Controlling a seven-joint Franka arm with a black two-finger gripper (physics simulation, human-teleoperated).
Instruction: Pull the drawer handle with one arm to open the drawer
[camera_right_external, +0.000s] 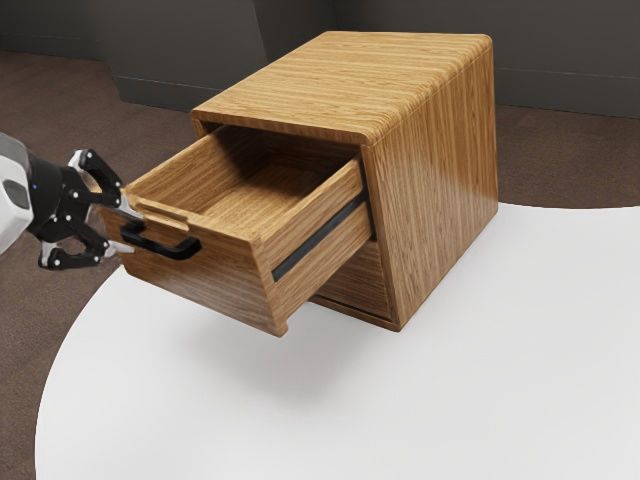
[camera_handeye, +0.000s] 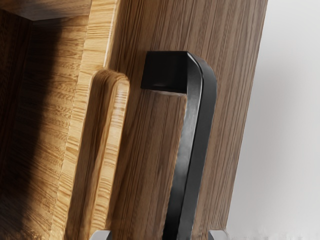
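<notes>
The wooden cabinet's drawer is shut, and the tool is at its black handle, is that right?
Not quite. The exterior view shows the drawer pulled well out of the wooden cabinet, open. The rest holds: the tool is at its black handle.

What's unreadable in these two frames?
1. One end of the handle: cut off by the wrist view's edge.
2. Near strip of the drawer floor: hidden behind its own side wall, exterior view.
3. The cabinet front below the drawer: mostly covered by the open drawer, exterior view.
4. The arm behind the tool: cut off at the exterior view's left edge.
</notes>
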